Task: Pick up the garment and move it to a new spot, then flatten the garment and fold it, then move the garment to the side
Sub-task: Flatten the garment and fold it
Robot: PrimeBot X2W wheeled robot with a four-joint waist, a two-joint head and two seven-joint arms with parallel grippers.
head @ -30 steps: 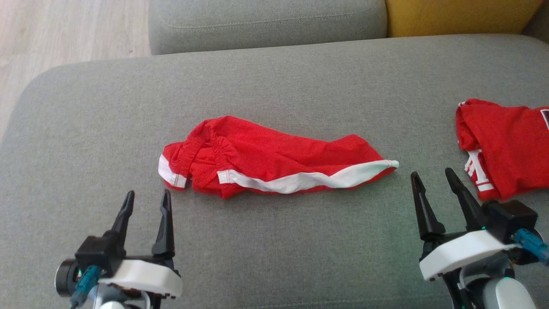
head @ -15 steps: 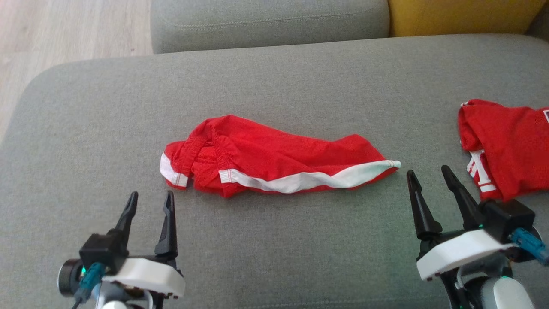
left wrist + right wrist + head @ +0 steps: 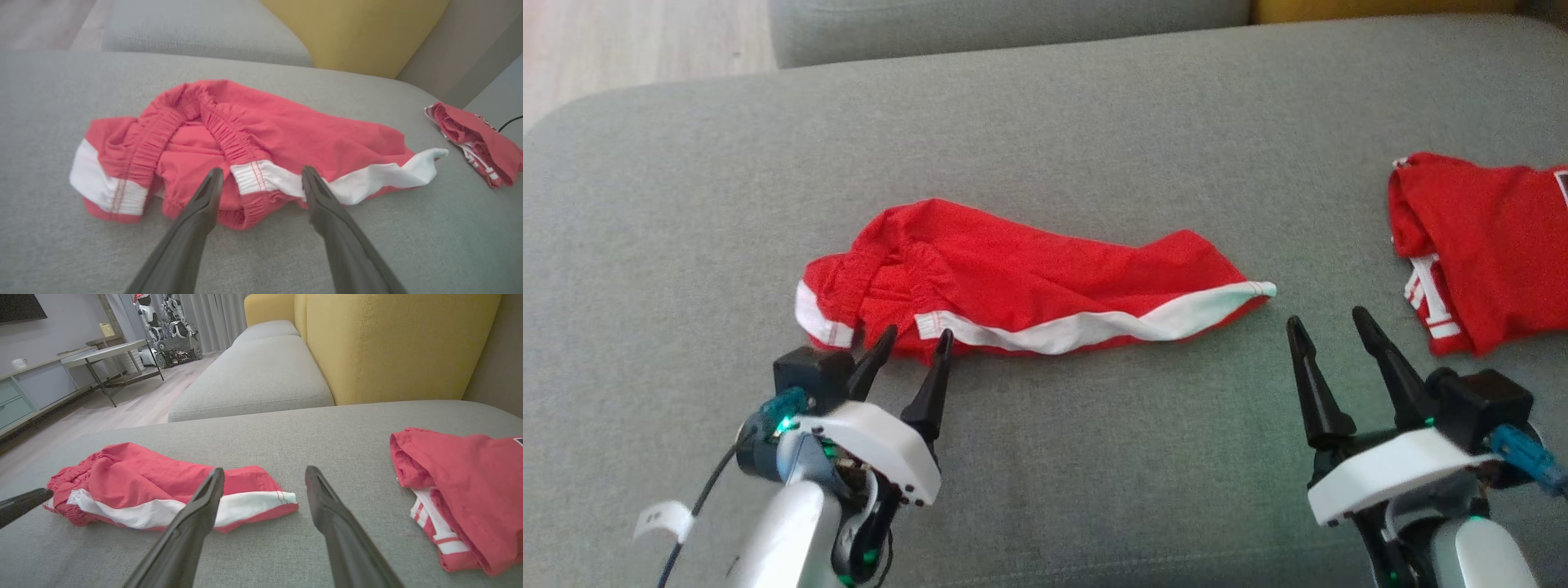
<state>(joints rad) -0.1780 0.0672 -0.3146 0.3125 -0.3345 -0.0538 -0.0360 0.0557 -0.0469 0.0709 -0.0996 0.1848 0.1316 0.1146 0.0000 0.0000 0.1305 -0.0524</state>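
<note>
The garment (image 3: 1029, 286) is a pair of red shorts with a white side stripe, lying crumpled lengthwise in the middle of the grey sofa seat (image 3: 1094, 147). Its elastic waistband (image 3: 179, 118) is bunched at the left end. My left gripper (image 3: 916, 336) is open, its tips right at the waistband end's near edge; in the left wrist view the left gripper (image 3: 261, 179) straddles the white stripe (image 3: 269, 181). My right gripper (image 3: 1327, 318) is open and empty, a little short of the garment's right tip (image 3: 282, 500).
A second red garment with white trim (image 3: 1478, 245) lies at the seat's right edge. A grey cushion (image 3: 253, 375) and a yellow backrest (image 3: 392, 339) stand beyond. Wooden floor (image 3: 621, 49) lies to the far left, with tables (image 3: 110, 351) and another robot (image 3: 163, 322) across the room.
My left gripper has moved forward and to the right, up to the waistband end of the garment. The head view has tipped down a little. The right gripper has barely moved.
</note>
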